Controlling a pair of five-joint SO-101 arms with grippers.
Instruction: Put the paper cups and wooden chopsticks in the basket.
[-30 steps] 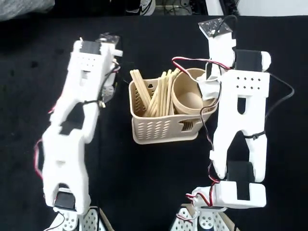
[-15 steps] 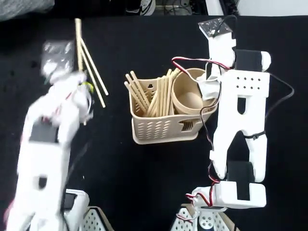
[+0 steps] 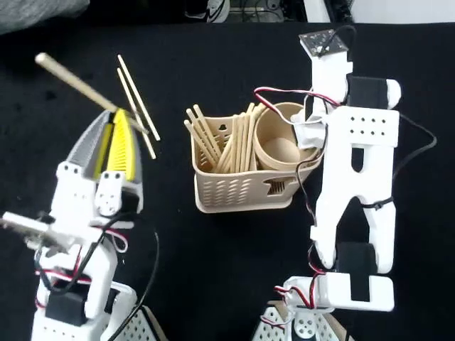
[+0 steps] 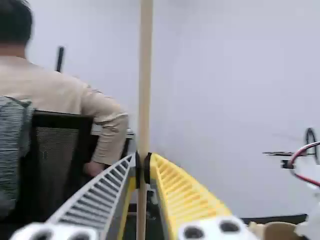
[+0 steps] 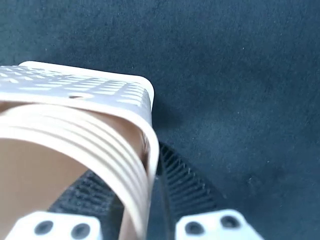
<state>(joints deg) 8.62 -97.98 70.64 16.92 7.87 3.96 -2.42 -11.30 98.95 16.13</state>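
Note:
A beige slotted basket stands mid-table holding several wooden chopsticks and stacked paper cups. My left gripper is raised to the left of the basket, fingers pointing upward, shut on one chopstick that sticks out toward the far left. In the left wrist view the chopstick stands pinched in the gripper. Two more chopsticks lie on the black table. My right gripper sits at the basket's right wall, shut on the cups' rim inside the basket.
The black cloth covers the whole table. The right arm's white body runs along the basket's right side. Both arm bases stand at the front edge. Open cloth lies in front of and behind the basket.
My left arm swung away from the basket's left side and drew back, lifting one chopstick. Two chopsticks on the cloth are now uncovered. The right arm and basket kept still.

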